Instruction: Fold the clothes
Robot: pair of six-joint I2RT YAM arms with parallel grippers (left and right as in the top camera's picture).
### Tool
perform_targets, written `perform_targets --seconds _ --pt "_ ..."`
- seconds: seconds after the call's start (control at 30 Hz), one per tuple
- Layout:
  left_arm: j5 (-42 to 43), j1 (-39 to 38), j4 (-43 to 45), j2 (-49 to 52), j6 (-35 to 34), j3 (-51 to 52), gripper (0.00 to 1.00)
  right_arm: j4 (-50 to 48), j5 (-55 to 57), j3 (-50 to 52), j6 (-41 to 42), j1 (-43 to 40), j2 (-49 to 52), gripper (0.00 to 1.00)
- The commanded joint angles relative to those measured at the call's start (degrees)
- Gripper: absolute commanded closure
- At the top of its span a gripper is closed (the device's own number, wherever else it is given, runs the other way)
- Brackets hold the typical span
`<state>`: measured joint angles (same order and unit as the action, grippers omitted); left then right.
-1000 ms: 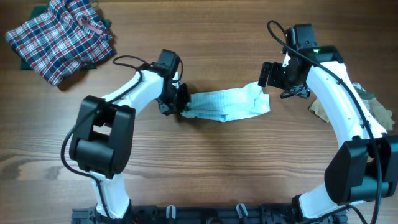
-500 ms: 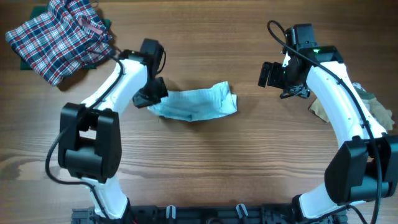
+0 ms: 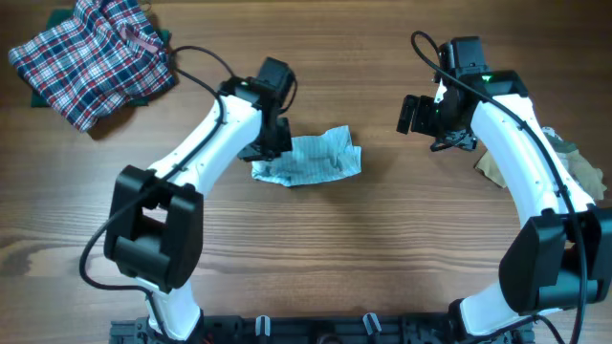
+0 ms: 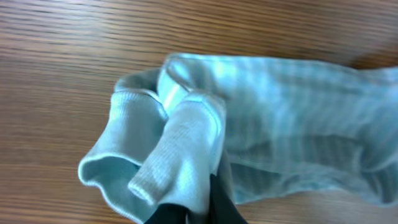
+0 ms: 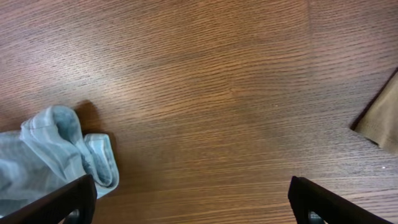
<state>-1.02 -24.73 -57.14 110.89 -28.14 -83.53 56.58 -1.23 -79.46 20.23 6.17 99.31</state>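
Striped garment (image 3: 316, 162): bunched; left end clamped in left gripper (image 3: 271, 146). Right gripper (image 3: 426, 125): jaws spread, empty, well apart.

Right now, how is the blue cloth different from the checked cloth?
The blue cloth is pale with thin stripes; the checked cloth is red, white and blue. The blue cloth lies in the middle, pinched by the left gripper; the checked cloth sits untouched in the far left corner. The checked cloth looks bigger than the blue cloth. Both are rumpled, not neatly folded.
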Motion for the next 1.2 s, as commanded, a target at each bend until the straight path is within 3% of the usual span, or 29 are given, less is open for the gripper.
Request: perform_targets --seconds 0.0,0.63,0.87,1.07,1.17 --pt "1.7 -1.7 1.3 -1.4 -1.0 -1.1 0.92 0.0 -0.7 -0.7 -0.7 0.0 -0.9 0.00" --pt "7.0 -5.8 7.5 -1.3 -2.3 -1.1 0.91 0.0 -1.1 -0.7 -0.8 0.0 -0.9 0.00" --pt "7.0 -6.3 7.7 -1.3 -2.3 -1.1 0.71 0.0 -1.2 -0.7 -0.7 0.0 -0.9 0.00" --pt "7.0 -6.3 7.7 -1.3 -2.3 -1.1 0.68 0.0 -1.4 -0.7 -0.7 0.0 -0.9 0.00" --pt "7.0 -6.1 7.6 -1.3 -2.3 -1.1 0.61 0.1 -1.6 -0.7 -0.8 0.0 -0.9 0.00"
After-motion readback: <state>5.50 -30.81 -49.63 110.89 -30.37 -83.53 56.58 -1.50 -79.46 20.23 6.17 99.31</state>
